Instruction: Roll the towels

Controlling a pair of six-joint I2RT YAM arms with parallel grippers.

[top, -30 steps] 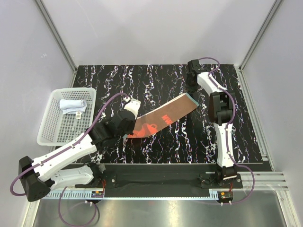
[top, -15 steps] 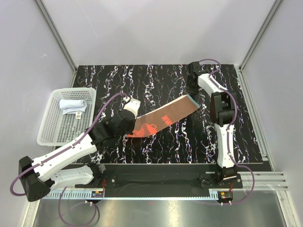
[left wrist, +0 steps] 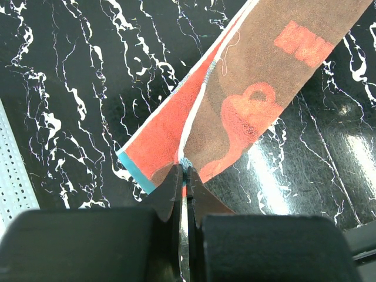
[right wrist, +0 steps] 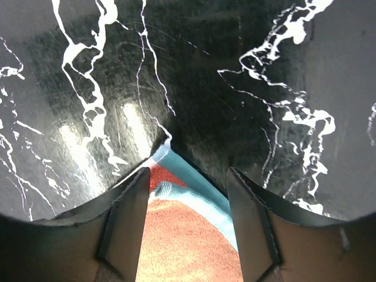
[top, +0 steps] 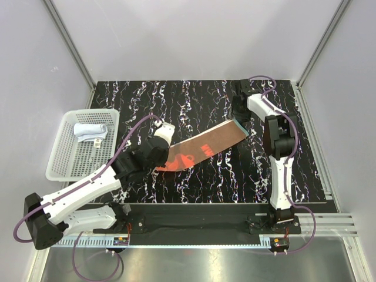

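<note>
The surface (top: 194,97) is a glossy black board with white veins like marble, and soft spots of light reflect on it. Plain pale grey walls (top: 194,35) stand at its far, left and right edges. Two slanted aluminium posts (top: 69,44) rise from the far corners. Beyond the near edge lies a brushed metal sheet (top: 194,264).

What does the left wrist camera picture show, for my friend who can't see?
The left gripper pinches the near end of a rust-brown towel with red-orange patches and a teal edge. The towel stretches diagonally to the upper right over a black marbled table. A white perforated basket peeks in at the left.
</note>
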